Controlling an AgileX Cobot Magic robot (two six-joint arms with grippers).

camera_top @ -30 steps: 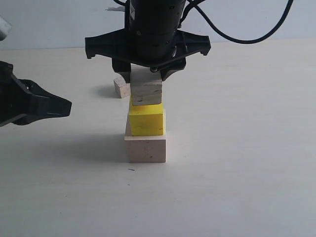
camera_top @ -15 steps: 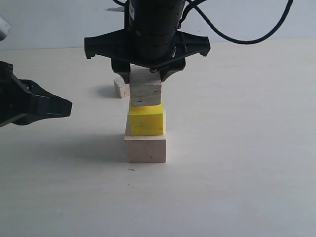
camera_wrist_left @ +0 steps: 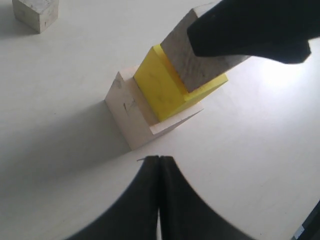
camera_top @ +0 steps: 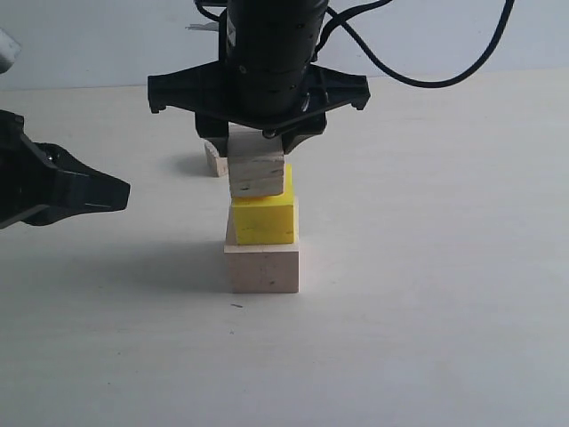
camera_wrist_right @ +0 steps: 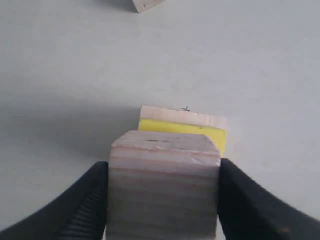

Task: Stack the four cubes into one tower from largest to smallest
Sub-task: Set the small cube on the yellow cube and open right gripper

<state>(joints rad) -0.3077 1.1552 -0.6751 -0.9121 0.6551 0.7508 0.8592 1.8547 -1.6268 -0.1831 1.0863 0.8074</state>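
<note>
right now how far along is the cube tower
Done: the yellow cube sits on the pale pinkish cube. In hand: the right gripper holds the tan layered cube at the yellow cube's top, not yet released. Left: the smallest cube lies on the table behind the tower.

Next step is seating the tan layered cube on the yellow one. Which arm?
Right. The right claw is clamped on the tan layered wooden cube, directly over the bright yellow wooden cube. The left claw sits shut and empty, off to the side.
</note>
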